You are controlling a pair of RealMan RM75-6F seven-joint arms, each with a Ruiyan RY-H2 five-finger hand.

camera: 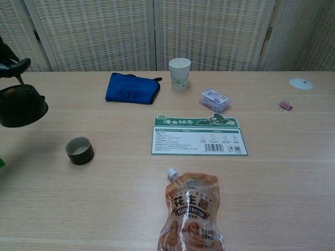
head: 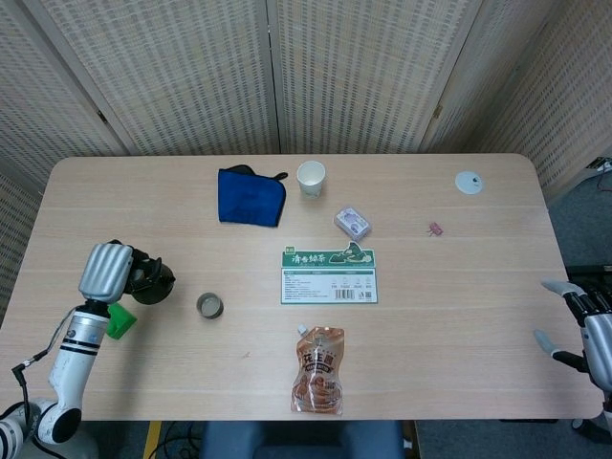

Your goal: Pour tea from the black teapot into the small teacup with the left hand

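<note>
The left hand holds the black teapot in the air, left of the small teacup. The right hand hangs with fingers spread, holding nothing.

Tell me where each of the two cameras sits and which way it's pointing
Head view: high above the near edge, looking steeply down on the whole table; shows the left hand gripping the black teapot, plus the right hand off the table's right edge.
Chest view: low at the near edge, facing across toward the screen; only left fingers show, top left.
Shared: teapot, small teacup, peanut butter pouch.
</note>
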